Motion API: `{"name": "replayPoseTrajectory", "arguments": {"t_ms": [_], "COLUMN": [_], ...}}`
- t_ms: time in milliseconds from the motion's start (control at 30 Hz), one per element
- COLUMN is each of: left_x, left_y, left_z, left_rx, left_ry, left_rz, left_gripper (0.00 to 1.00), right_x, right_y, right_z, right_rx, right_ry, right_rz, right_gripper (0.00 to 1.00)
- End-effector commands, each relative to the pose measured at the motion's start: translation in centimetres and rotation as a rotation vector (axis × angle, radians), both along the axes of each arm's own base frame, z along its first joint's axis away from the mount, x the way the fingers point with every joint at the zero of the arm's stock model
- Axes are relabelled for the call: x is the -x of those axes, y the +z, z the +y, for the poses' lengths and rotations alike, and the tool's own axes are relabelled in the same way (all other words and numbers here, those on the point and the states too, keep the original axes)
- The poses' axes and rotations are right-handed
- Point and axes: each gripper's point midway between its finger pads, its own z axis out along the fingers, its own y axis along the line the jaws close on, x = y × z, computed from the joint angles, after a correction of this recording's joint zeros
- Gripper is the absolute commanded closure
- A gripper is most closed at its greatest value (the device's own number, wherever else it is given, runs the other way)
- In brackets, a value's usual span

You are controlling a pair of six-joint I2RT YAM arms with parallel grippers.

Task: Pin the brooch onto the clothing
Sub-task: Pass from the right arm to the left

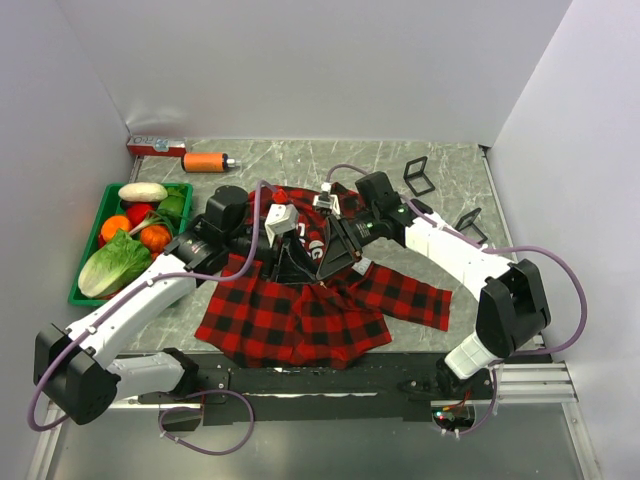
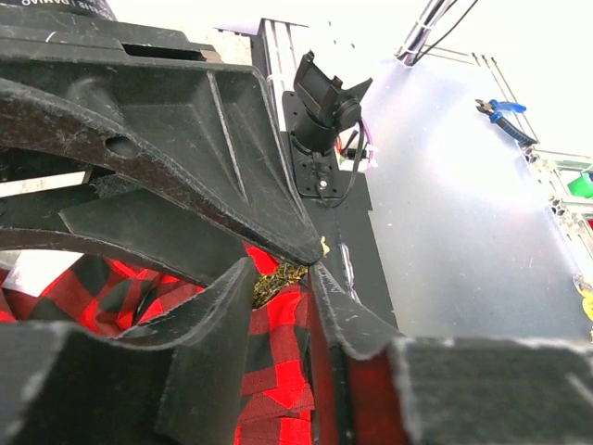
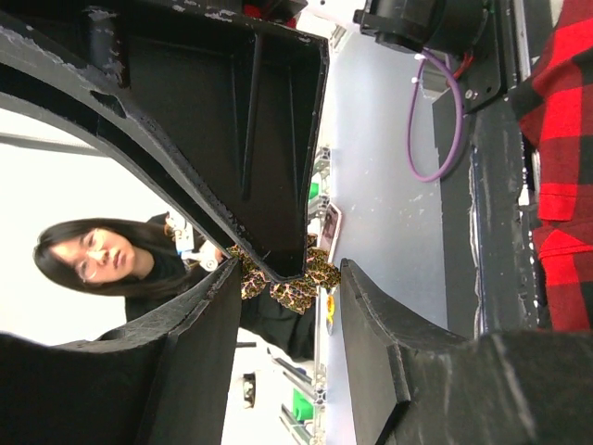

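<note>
Closest to me, the two arms rise from their bases at the near table edge and lean inward over a red-and-black plaid button-up shirt (image 1: 290, 322). It lies spread out on the grey marbled table (image 1: 400, 160), with one sleeve trailing to the right. Both claws meet tip to tip high above the shirt's chest.

The right claw (image 3: 292, 278) stands roughly half open. A small leopard-print brooch (image 3: 287, 289) fills the gap between its fingertips and is pinched there. The left claw (image 2: 283, 278) faces it from the other side. Its fingers leave a narrow gap with a scrap of that brooch showing in it, but I cannot tell whether they grip it.

Further left sits a green plastic tray (image 1: 92, 236) of vegetables and fruit. Toward the far wall lie an orange cylinder (image 1: 205, 161) and a flat red box (image 1: 150, 147). Two small black frames (image 1: 420, 175) stand at the far right.
</note>
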Motion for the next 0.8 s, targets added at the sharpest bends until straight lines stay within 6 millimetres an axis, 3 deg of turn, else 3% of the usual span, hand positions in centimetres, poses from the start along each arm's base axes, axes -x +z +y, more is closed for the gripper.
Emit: {"name": "replayPoseTrajectory", "arguments": {"t_ms": [0,200,433,633,700,733,767], "left_x": [1.3,1.7,2.2,2.4,1.5,1.1,0.8], "left_y": [0.9,0.9,1.1,1.3,1.2,1.1,0.9], "left_z": [-0.2,-0.2,-0.1,-0.3,-0.6,-0.7,-0.8], "left_rx": [0.037,0.037,0.050,0.056,0.057,0.059,0.047], "left_ry": [-0.077,-0.101,-0.132,-0.134,-0.081,-0.053,-0.014], "left_rz": [-0.026,-0.018,-0.008,-0.016,-0.029,-0.037,0.022], "left_gripper": [0.68,0.78,0.99,0.99,0.99,0.99,0.99], "right_x": [0.8,0.8,0.7,0.5,0.5,0.2,0.3], "right_y": [1.8,2.0,2.1,2.4,2.3,2.7,3.1], "right_z": [-0.3,-0.3,-0.3,0.0,-0.1,0.0,-0.1], "right_rx": [-0.061,-0.077,-0.089,-0.128,-0.112,-0.171,-0.145], "right_ry": [0.021,0.030,0.032,0.031,0.025,0.030,0.022], "right_rz": [-0.053,-0.045,-0.043,-0.073,-0.020,-0.108,-0.040], "right_gripper": [0.78,0.78,0.78,0.66,0.65,0.65,0.64]}}
